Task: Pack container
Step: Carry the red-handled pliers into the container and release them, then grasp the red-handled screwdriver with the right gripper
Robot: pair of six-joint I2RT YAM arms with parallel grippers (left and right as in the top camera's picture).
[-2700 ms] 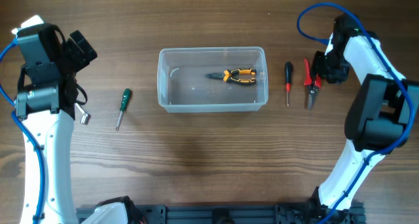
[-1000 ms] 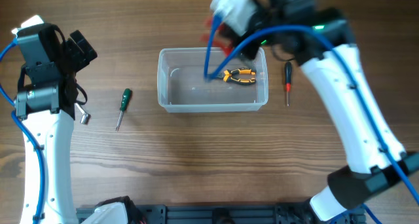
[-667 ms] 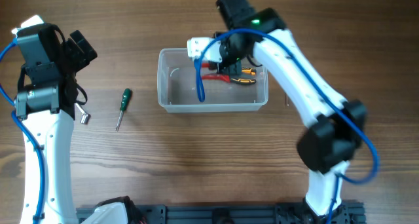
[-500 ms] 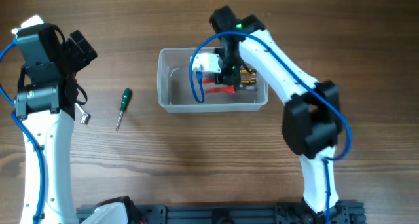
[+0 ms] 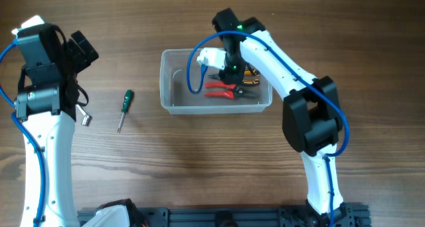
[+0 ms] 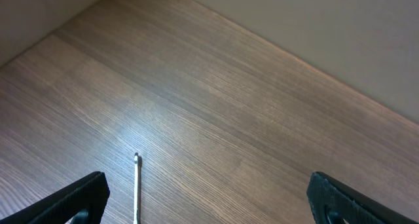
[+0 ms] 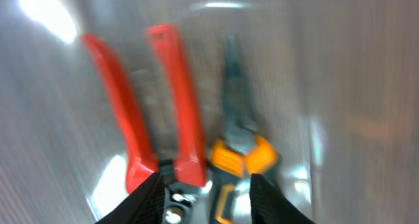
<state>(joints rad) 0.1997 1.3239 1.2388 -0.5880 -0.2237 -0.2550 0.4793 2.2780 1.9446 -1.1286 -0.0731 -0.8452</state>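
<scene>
My right pincer (image 5: 229, 69) hangs inside the container (image 5: 199, 108), low over its right half. In the wrist view its fingers (image 7: 152, 199) stand moderately apart and nothing looks clamped between them, though that picture is blurred, so I read it as released. Right beneath them lie the red-handled pliers (image 5: 222, 89), flat on the tub floor, handles (image 7: 177, 99) pointing toward the left edge of the desk. Just beside them, on the far side, are the orange-and-black pliers (image 5: 251, 73), whose orange grip (image 7: 239, 155) sits close to the red pair's pivot.

The container is a clear rectangular tub with rounded corners. It sits midway between the left and right edges of the desk, in the far half.

My right arm and its blue cable (image 5: 191, 73) cross over the tub and cover part of the orange pliers.

A green screwdriver (image 5: 125, 109) lies on the wood between the tub and the left edge. My left pincer (image 6: 213, 199) is spread wide over bare wood, holding nothing.
</scene>
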